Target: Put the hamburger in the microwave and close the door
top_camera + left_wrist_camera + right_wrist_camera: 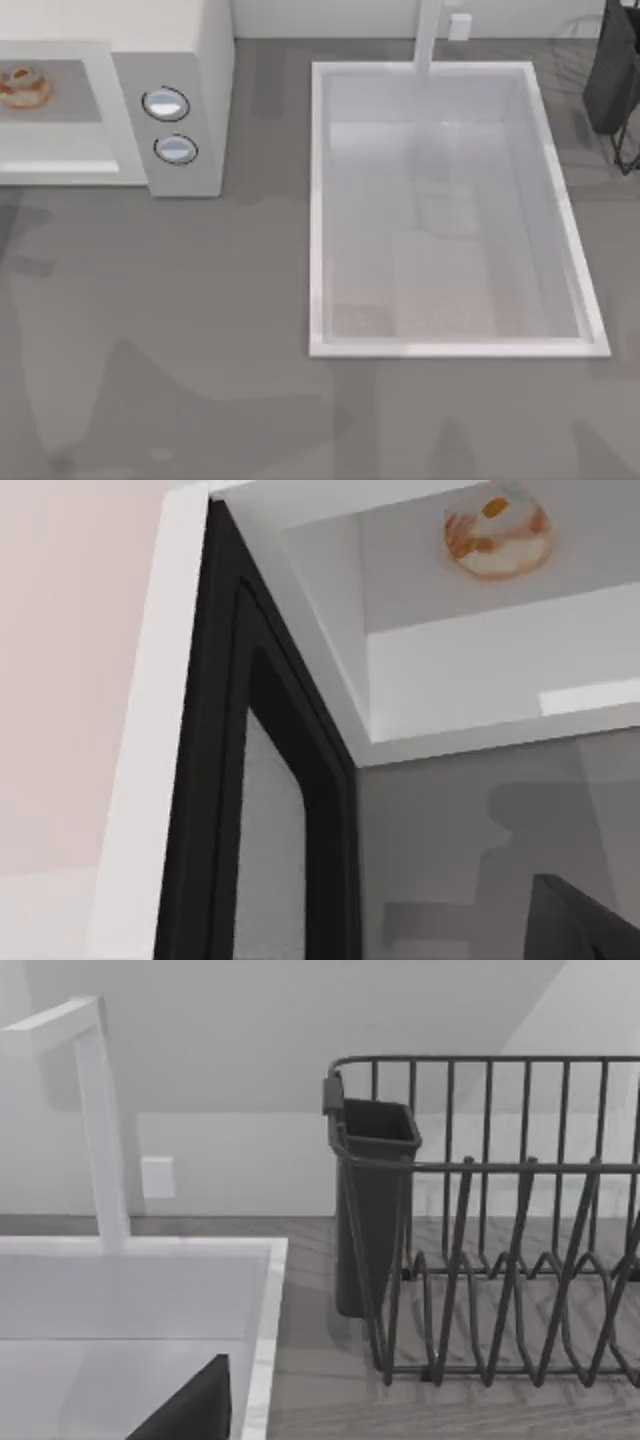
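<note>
- Because the hamburger (24,85) already rests on the grey floor of the microwave (205,90) cavity, closing the door (215,780) is judged the remaining step.
- Left wrist view: the door's dark inner frame stands open, close beside the left end effector; the hamburger (497,532) lies farther off, inside the cavity. Finger state: cannot tell.
- Right arm sits idle near the sink (265,1310) and dish rack (500,1260); finger state cannot tell.
- Risk: pushing near the hinge may leave the door ajar.
- Risk: a glancing contact could slip off the frame.
</note>
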Controlling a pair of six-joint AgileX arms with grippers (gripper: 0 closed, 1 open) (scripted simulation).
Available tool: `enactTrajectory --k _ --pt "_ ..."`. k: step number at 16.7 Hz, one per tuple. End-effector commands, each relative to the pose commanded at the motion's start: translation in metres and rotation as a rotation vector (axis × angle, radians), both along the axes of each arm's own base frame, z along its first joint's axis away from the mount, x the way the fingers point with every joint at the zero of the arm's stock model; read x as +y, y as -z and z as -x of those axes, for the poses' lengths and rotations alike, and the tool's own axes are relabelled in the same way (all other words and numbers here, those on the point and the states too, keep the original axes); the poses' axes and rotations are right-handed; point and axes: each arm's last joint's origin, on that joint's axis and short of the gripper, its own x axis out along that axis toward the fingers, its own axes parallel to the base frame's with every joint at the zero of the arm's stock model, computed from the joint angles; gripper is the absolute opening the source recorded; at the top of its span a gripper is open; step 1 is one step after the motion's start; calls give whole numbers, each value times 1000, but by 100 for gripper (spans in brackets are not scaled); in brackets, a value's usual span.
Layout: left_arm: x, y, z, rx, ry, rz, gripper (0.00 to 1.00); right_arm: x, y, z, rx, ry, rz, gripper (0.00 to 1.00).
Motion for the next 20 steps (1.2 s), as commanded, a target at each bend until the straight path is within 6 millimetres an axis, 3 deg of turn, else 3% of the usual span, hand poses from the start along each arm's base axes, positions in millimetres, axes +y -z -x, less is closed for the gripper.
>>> enactTrajectory --k 3,5,8,11,14,20 --pt "63 0 -21 137 -5 47 0 0 0 0 0 0 0 100" --pt "107 5 -25 192 -8 99 0 0 0 0 0 0 0 100" --pt "168 17 -17 225 -17 182 0 0 0 0 0 0 0 100" --pt "211 30 -2 223 -28 248 0 0 0 0 0 0 0 100" --pt "231 36 8 213 -34 277 0 0 0 0 0 0 0 100" --pt "230 37 8 215 -33 275 0 0 0 0 0 0 0 100"
